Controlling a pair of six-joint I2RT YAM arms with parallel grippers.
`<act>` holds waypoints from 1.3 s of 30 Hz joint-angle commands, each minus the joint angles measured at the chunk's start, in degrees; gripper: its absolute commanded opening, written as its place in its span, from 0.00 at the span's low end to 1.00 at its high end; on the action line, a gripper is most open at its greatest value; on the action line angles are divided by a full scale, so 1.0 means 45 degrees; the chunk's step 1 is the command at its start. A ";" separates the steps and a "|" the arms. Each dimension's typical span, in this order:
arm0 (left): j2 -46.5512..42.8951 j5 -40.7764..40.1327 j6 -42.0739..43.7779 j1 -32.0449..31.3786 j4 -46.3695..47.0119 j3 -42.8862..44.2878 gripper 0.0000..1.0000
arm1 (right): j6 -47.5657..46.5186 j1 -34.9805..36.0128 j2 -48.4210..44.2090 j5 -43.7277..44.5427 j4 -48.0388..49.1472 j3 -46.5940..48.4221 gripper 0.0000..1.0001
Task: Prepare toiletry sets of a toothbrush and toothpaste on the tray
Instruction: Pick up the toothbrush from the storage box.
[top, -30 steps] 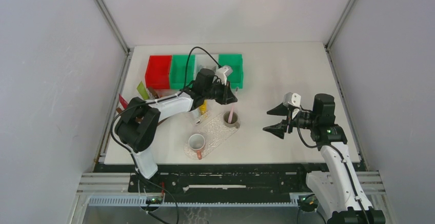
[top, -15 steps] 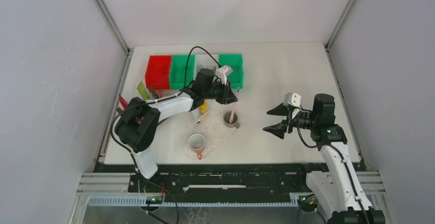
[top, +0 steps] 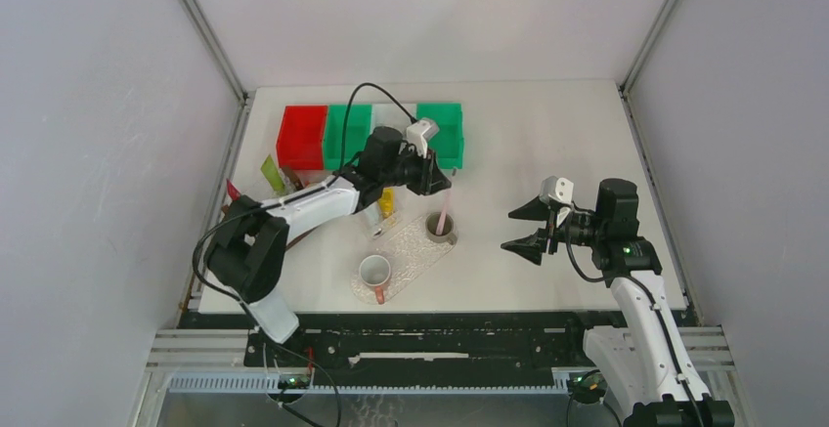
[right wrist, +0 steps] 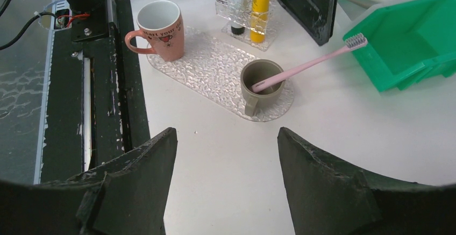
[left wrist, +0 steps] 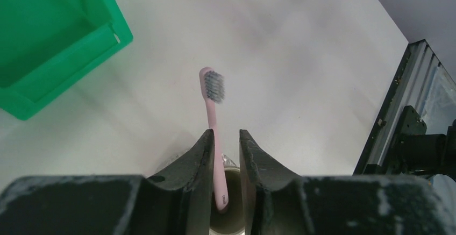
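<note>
A pink toothbrush stands slanted in a grey cup on the clear textured tray. In the left wrist view the toothbrush runs up between my left gripper's narrowly parted fingers, its handle end in the cup; the jaws do not clamp it. In the top view my left gripper hovers just behind the cup. A yellow tube stands in a clear rack behind the tray. My right gripper is wide open and empty, right of the tray.
A pink mug sits on the tray's near end. A red bin and green bins line the back. Small tubes lie by the table's left edge. The black front rail borders the table.
My left gripper has opened slightly, with the pink toothbrush leaning in the cup. The right arm has not moved.
</note>
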 commanded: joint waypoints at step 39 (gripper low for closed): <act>0.3941 -0.4843 0.6116 0.2997 -1.0245 1.0299 0.44 | 0.4134 0.3271 0.3821 0.7890 0.1034 0.3728 0.76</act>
